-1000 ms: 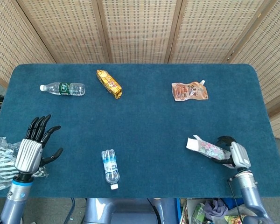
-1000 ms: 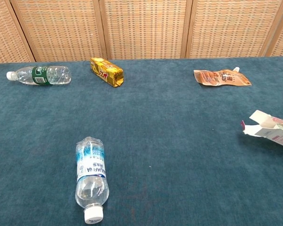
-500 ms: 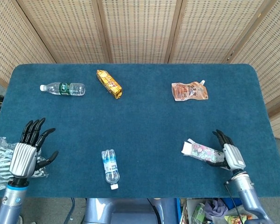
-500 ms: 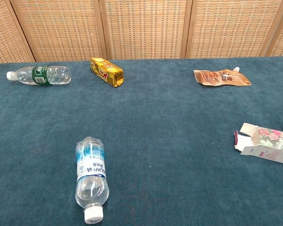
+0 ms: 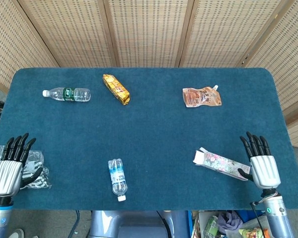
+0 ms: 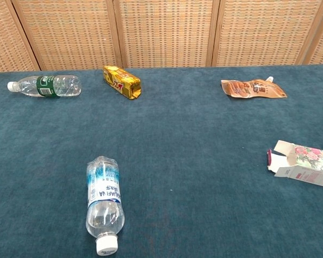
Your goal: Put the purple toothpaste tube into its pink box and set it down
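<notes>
The pink box (image 5: 221, 162) lies flat on the blue table (image 5: 154, 129) near the front right corner, its flower-printed side up and its flaps standing open at the end that faces the table's middle; in the chest view the box (image 6: 304, 163) runs off the right edge, and a sliver of purple (image 6: 269, 157) shows on the outer edge of an open flap, which is part of the box itself. Small writing runs along the box's lower side, too fine to read. The right hand (image 5: 260, 163) hangs just beside the box's closed end, palm down, fingers straight and apart, holding nothing; whether its thumb touches the box cannot be told. The left hand (image 5: 10, 166) is at the front left edge of the table, fingers likewise spread and empty, over a crumpled striped plastic bag (image 5: 37, 173). There are two clear water bottles: one with a blue and white label (image 6: 103, 201) lies at the front centre, white cap toward the robot, its label printed with large letters that seem to end in "VA" but are not surely legible; the other, with a green label (image 6: 46, 86), lies at the far left, cap pointing left, its writing too small to make out. One gold snack packet (image 6: 121, 81) with red print lies at the far centre, and one brown spouted pouch (image 6: 253, 88) lies at the far right, well apart from the box.
</notes>
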Tool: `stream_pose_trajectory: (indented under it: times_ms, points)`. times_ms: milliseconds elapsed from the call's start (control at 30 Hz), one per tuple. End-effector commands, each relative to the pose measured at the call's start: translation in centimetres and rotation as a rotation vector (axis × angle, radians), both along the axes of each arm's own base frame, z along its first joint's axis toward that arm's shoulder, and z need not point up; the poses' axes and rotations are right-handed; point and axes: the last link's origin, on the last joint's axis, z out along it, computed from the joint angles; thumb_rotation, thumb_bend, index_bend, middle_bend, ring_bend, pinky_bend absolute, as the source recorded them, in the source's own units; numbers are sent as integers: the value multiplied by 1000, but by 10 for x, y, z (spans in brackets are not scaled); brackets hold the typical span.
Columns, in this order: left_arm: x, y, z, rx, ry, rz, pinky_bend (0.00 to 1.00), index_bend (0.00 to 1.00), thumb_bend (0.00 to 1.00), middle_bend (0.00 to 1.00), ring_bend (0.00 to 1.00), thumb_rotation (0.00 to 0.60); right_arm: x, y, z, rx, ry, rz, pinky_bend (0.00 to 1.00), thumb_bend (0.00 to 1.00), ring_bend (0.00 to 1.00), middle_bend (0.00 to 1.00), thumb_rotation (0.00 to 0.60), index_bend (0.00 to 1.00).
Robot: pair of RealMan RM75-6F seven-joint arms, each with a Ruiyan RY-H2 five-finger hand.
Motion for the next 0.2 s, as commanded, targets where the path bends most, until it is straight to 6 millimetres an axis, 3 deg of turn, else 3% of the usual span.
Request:
stream_pose_trajectory:
  times_ms: [33,200]
  points:
    - [-10,-3,2,-10,19,38,0,34,258,0,0,600,-5,12,12,-10,-6,-13,0,4,0,0,600,26]
    - [-19,-4,6,-15,37,70,0,22,257,0,0,600,-4,14,23,-44,-32,-2,0,5,0,0,600,27]
